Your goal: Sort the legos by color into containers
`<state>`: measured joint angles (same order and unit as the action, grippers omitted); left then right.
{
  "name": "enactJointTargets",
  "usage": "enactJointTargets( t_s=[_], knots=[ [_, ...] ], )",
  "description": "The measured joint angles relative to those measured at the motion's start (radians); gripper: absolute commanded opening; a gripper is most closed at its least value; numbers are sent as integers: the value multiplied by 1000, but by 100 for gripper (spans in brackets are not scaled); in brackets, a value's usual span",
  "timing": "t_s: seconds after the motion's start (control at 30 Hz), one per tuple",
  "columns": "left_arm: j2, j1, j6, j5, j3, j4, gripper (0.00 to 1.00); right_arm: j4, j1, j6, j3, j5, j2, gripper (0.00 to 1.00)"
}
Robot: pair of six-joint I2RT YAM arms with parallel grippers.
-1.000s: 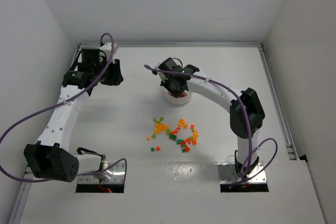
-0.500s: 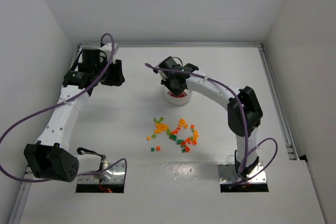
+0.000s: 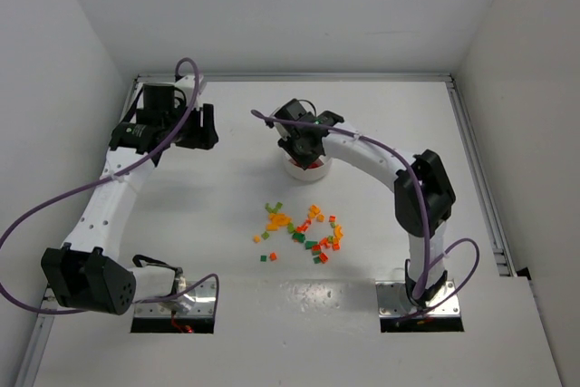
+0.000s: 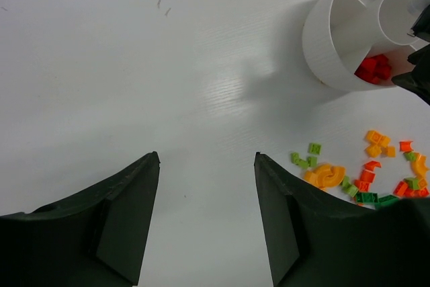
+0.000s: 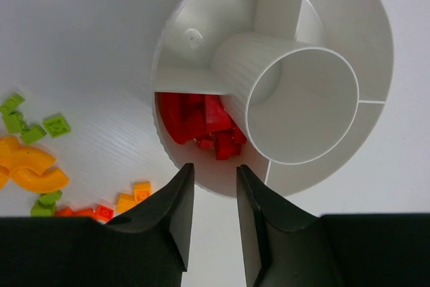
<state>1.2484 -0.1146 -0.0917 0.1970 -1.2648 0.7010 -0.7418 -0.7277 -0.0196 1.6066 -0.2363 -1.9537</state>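
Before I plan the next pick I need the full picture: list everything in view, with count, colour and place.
dish: one, white, round with wedge compartments and a central hub, mid-table.
red legos: small heap, count unclear, in one wedge of the dish; the other wedges in view look empty.
loose legos: a few dozen, red, orange, yellow, green, scattered between the dish and the arm bases.
table: one, white.
cables: two, purple, one along each arm.
left fingers: two, black, apart, holding nothing, over bare table.
right fingers: two, black, slightly apart, holding nothing, above the red wedge.
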Motion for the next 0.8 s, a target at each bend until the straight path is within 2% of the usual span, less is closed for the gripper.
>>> enactJointTargets(
  t_s=[0.07,0.2,0.27,0.37,0.47,0.53,0.57,0.6,0.63,0.7,0.77,0.8],
  knots=[
    [0,-3,0,-1,0,0,64,2,0,0,-10,-1,6,30],
    [0,-8,0,-2,0,-1,64,5,0,-1,-25,-7,21,22],
    [2,-13,0,-3,0,-4,64,12,0,-2,-36,-12,37,22],
    [4,-30,6,-4,0,-7,64,69,0,-1,-128,-42,124,22],
    [2,-63,35,-5,12,-18,71,127,4,15,-264,-92,260,22],
    [2,-90,61,-6,31,-13,80,156,6,29,-324,-134,327,26],
    [3,-104,71,-8,38,-6,92,187,6,38,-356,-160,354,30],
    [3,-119,92,-12,43,5,100,206,7,44,-385,-183,377,34],
    [3,-132,109,-13,47,15,100,219,10,51,-414,-204,396,44],
    [3,-158,136,-27,54,21,100,216,19,66,-450,-218,418,54],
    [2,-174,154,-41,61,25,100,208,29,78,-468,-212,430,62],
    [2,-179,160,-47,63,26,100,206,35,81,-477,-206,437,62]
  ],
)
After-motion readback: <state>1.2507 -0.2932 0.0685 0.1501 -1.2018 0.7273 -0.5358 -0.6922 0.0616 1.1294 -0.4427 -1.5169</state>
